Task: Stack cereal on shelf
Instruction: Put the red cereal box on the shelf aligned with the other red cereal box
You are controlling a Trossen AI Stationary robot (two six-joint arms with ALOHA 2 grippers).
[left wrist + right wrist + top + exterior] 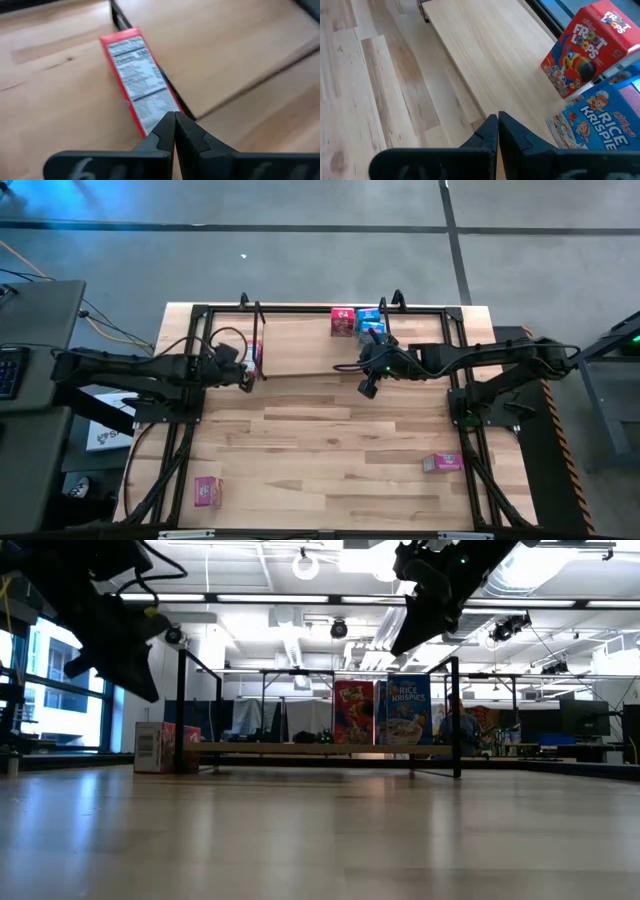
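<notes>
Both grippers are pinched together, nothing held. The left gripper (175, 131) is poised above a red box (137, 77) lying against the shelf's (300, 345) left end frame; the right gripper (498, 131) hangs near the shelf's front edge, just beside the Froot Loops (587, 47) and Rice Krispies (597, 127) boxes.

3 boxes are standing on the shelf board, close together at its right part. 2 pink boxes, (207, 491) and (442, 463), are left flat on the table, well apart from the shelf.

Step judged: next box to be fetched. Fingers should be opened before descent, the box taken across its narrow faces, then set upright beside the standing boxes without knocking them.

View differences:
- High view: only one showing the 2 loose boxes.
- Low view: shows the shelved boxes upright and the board raised off the table.
- Left wrist view: label side of the red box is readable as facing up; the high view barely shows it.
</notes>
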